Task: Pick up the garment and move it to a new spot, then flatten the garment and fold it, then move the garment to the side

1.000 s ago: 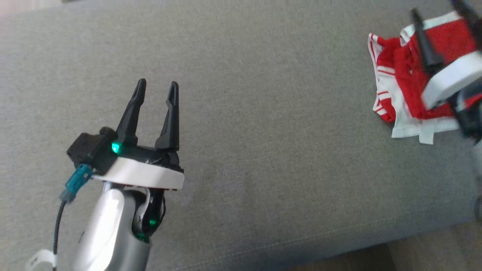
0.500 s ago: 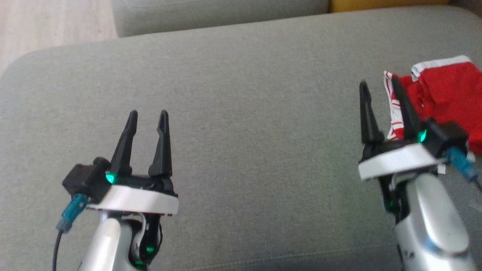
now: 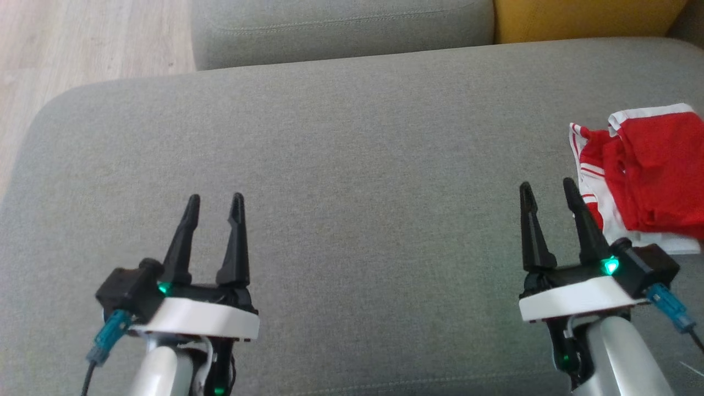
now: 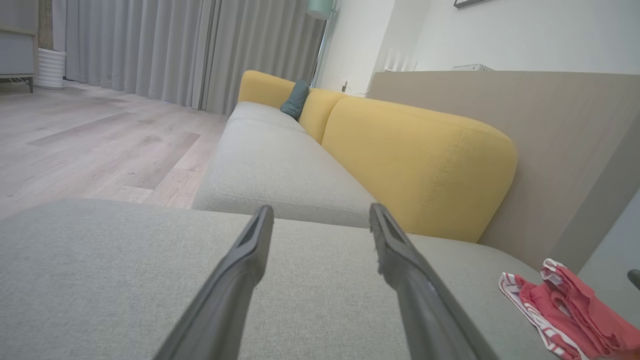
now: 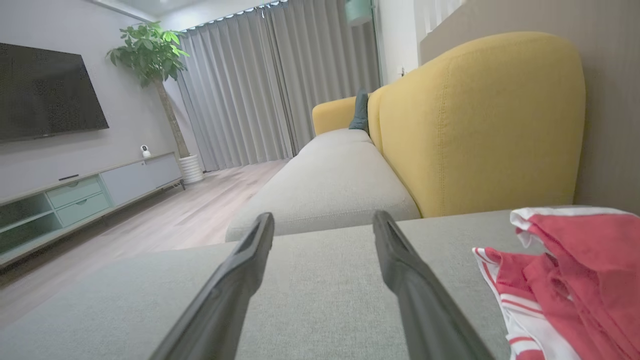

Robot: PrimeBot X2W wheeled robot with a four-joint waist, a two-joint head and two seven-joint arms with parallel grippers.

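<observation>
The garment (image 3: 649, 176) is a red piece with white trim and stripes, lying folded at the right edge of the grey cushion (image 3: 352, 165). It also appears at the lower right of the left wrist view (image 4: 565, 315) and at the right of the right wrist view (image 5: 565, 280). My right gripper (image 3: 547, 190) hovers open just left of the garment, apart from it. At the lower left, my left gripper (image 3: 214, 201) is open too, with nothing between its fingers, far from the garment.
A second grey seat cushion (image 3: 341, 25) lies beyond the one I work over, with a yellow backrest (image 3: 588, 19) to its right. Wooden floor (image 3: 82, 49) shows at the upper left. The right wrist view shows a TV (image 5: 47, 92), a low cabinet (image 5: 75, 200) and a plant (image 5: 150, 50).
The head camera has shifted, bringing the far cushion and floor into view. My right gripper has drawn back off the garment and now stands to its left.
</observation>
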